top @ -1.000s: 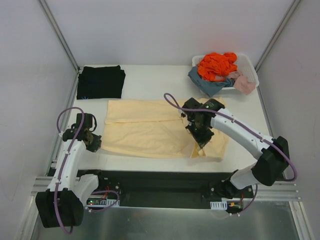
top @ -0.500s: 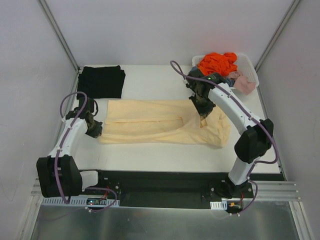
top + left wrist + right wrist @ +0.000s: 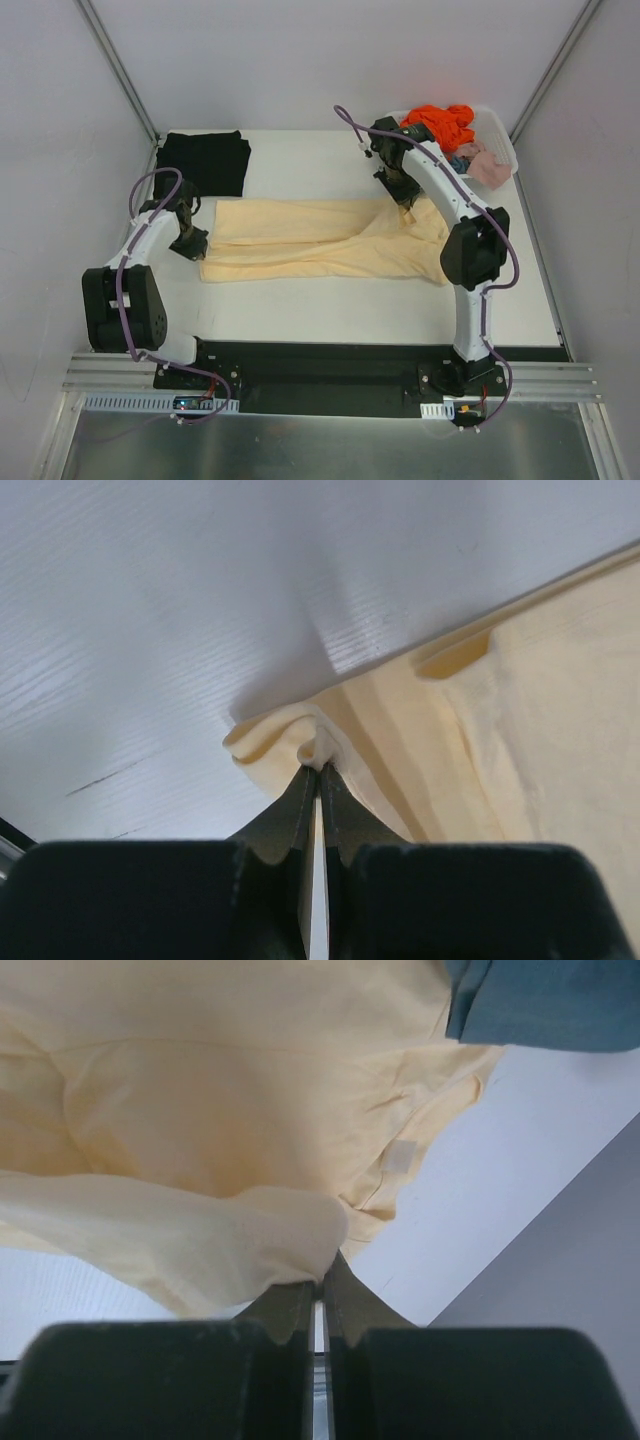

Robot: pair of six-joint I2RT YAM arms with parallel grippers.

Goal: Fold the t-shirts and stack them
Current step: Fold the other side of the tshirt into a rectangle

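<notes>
The cream-yellow t-shirt lies folded lengthwise across the middle of the table. My left gripper is shut on its left edge, seen as a pinched fold in the left wrist view. My right gripper is shut on the right part of the shirt's near edge and holds it up over the cloth; the right wrist view shows the pinched cloth. The black t-shirt lies folded at the far left corner.
A white slotted basket at the far right corner holds orange, blue-grey and pink clothes. The blue-grey cloth hangs close to my right gripper. Frame posts stand at both back corners.
Both grippers have carried the near edge of the cream-yellow shirt away from the arm bases toward the far edge, folding the shirt in half lengthwise. The black shirt has not moved.
</notes>
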